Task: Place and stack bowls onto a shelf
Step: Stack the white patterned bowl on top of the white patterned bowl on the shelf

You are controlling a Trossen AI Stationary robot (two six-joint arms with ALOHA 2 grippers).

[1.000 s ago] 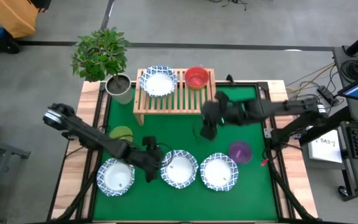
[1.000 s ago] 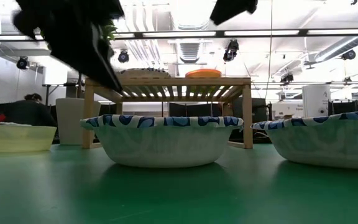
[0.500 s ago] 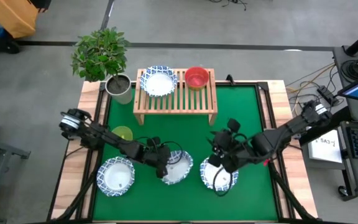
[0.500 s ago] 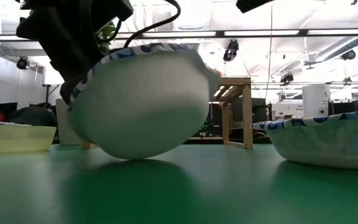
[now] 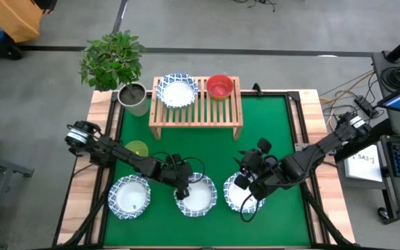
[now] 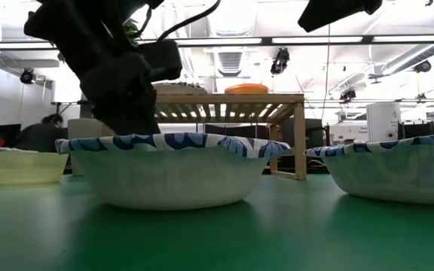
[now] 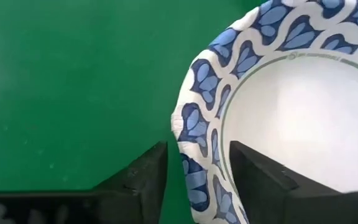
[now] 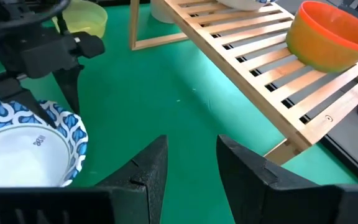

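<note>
Three white bowls with blue rims sit in a row near the table's near edge: left (image 5: 130,196), middle (image 5: 196,196) and right (image 5: 250,198). My left gripper (image 5: 180,185) points down at the middle bowl's left rim (image 7: 191,134). It is open, with one finger outside the rim and one over the inside. The middle bowl rests level on its base (image 6: 168,169). My right gripper (image 5: 244,179) is open and empty above the right bowl's far-left rim. The light-wood shelf (image 5: 195,114) carries a white-and-blue bowl (image 5: 177,91) and a red bowl (image 5: 219,87).
A yellow-green bowl (image 5: 136,148) sits at the left, between the shelf and the row of bowls. A grey plant pot (image 5: 132,97) stands at the shelf's left end. Green mat lies free between the shelf and the bowls (image 5: 207,149).
My right gripper has gone from beside the shelf toward the near edge, to above the right bowl. My left gripper has gone right to the middle bowl. That bowl was tipped up on its left side half a second ago. It now lies level again, slightly nearer the near edge.
</note>
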